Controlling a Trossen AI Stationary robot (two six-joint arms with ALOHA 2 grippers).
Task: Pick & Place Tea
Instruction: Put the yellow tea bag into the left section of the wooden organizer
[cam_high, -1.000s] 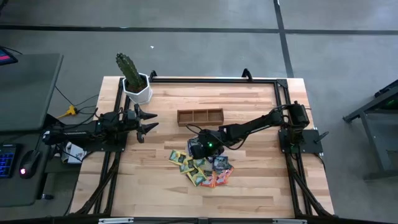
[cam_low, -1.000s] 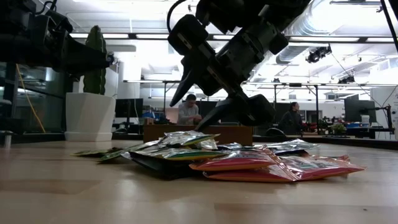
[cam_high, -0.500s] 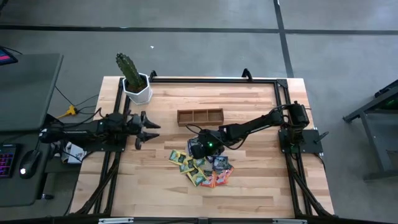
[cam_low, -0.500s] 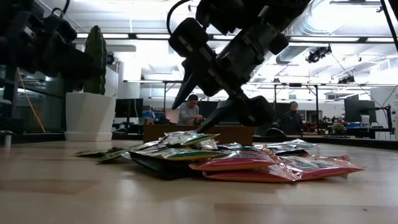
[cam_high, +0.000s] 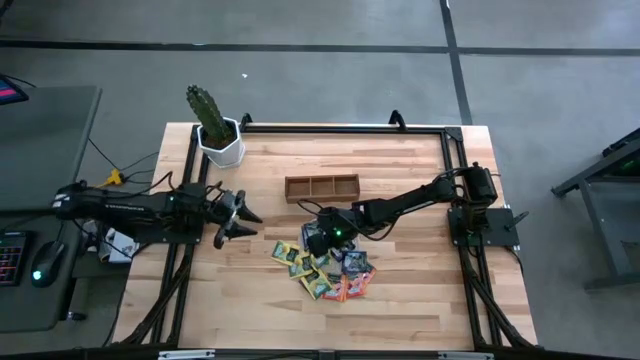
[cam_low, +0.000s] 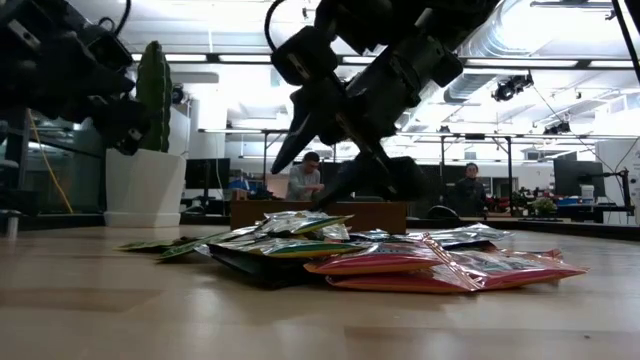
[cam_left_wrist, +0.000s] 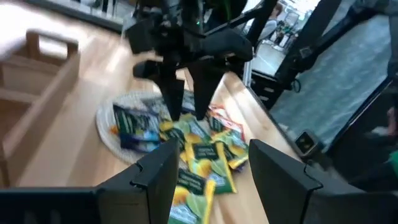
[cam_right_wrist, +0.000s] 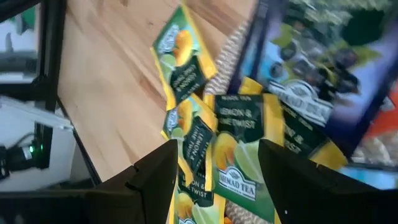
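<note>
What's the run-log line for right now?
right end effector: open, low over tea sachets, holding nothing | left end effector: open, empty, left of pile | wooden tray: no sachets visible

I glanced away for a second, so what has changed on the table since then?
The left gripper has swung across the table toward the tea sachets, jaws open and empty. The right gripper stays poised over the pile, jaws open. Sachets and wooden tray haven't moved.

Bare table (cam_high: 400, 290) surrounds the sachet pile (cam_high: 325, 265); tray (cam_high: 321, 187) behind.
</note>
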